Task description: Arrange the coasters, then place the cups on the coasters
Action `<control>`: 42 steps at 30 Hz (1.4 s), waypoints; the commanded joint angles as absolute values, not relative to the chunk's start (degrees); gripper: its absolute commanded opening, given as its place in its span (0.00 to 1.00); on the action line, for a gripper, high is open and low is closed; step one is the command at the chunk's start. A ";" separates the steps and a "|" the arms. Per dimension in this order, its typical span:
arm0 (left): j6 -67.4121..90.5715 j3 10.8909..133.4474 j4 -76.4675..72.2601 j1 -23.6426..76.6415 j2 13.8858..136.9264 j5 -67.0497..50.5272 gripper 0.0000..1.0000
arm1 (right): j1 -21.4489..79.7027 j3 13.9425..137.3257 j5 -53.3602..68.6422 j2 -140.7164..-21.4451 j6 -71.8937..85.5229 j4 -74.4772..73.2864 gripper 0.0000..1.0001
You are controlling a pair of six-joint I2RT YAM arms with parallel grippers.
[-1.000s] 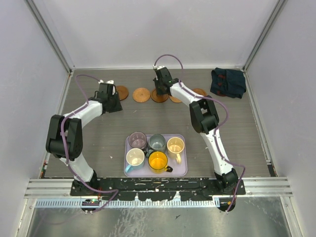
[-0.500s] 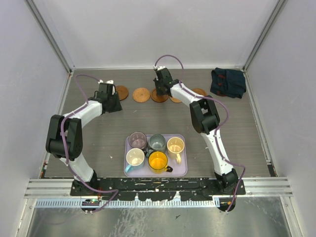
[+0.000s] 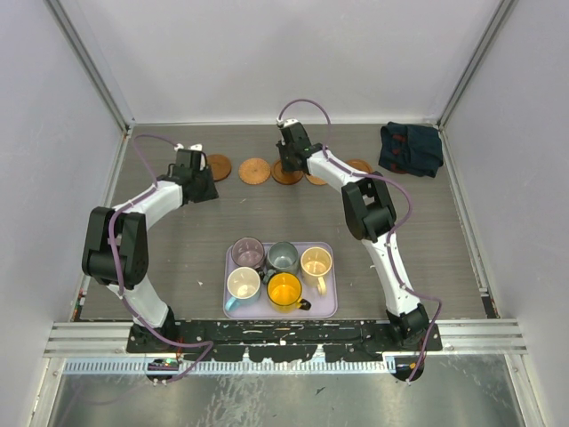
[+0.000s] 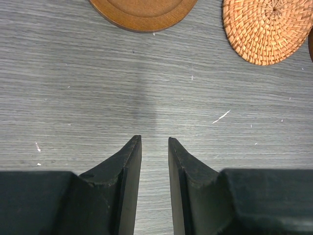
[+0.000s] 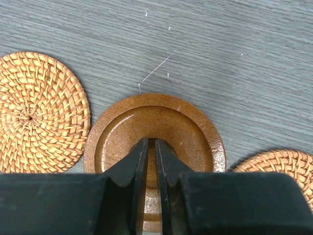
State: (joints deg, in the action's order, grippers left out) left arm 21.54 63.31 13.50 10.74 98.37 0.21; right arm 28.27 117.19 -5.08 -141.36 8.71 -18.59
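**Colours and Patterns of the Table Setting**

The table (image 3: pixel 178 258) is grey with a fine, streaked wood grain. The smooth coaster (image 5: pixel 161 117) is glossy mid-brown, marked by a concentric ring. The woven coaster (image 5: pixel 39 112) is orange-tan, its basket weave radiating from the centre. The tray (image 3: pixel 327 302) is lavender. Five mug colours appear: a translucent purple-grey mug (image 3: pixel 247 253), a grey-teal mug (image 3: pixel 284 257), a pale cream-beige mug (image 3: pixel 316 262), a cream mug (image 3: pixel 243 284) with a light-blue outside, and a bright yellow-orange mug (image 3: pixel 284 289). The cloth (image 3: pixel 411 149) is dark blue. The left fingers (image 4: pixel 124 186) and right fingers (image 5: pixel 129 186) are matt black, and the cable (image 3: pixel 302 101) is purple.
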 commanded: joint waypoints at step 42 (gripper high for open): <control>15.44 95.95 4.51 14.95 124.79 -15.71 0.00 | 22.10 79.07 -18.36 -104.98 12.09 -9.37 0.10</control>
